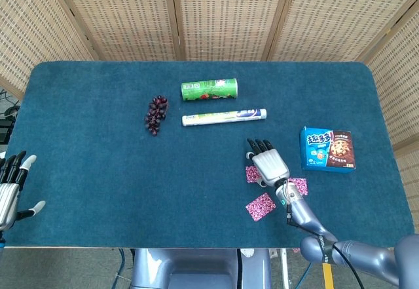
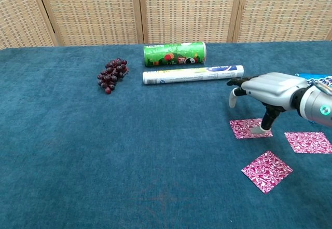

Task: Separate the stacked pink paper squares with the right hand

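Fingers [image 2: 237, 82] of your right hand [image 2: 270, 87] are stretched forward and spread, gripping nothing, while the thumb tip drops onto the far left pink square and looks to be touching its right half; from the chest view you can't quite tell whether it presses or only brushes. Watch that contact: if you drag with too little pressure the thumb slides over the paper and nothing moves, and if you push too hard into the blue cloth [image 2: 129, 156] the thin sheet could wrinkle or curl up against the thumb. Should a second sheet lie under this one, both could travel together, and the pictures don't show whether one does. Sweep toward your wrist and you risk running it into the square [image 2: 308, 142] lying just behind the thumb, or onto the tilted one [image 2: 266, 170] nearer the table edge, undoing the spread. The outstretched fingertips point toward the white tube [image 2: 193, 75], which sits beyond them and apart, with the green can [image 2: 175, 53] behind it. Your left hand [image 1: 10, 185] rests open at the near left corner, well clear
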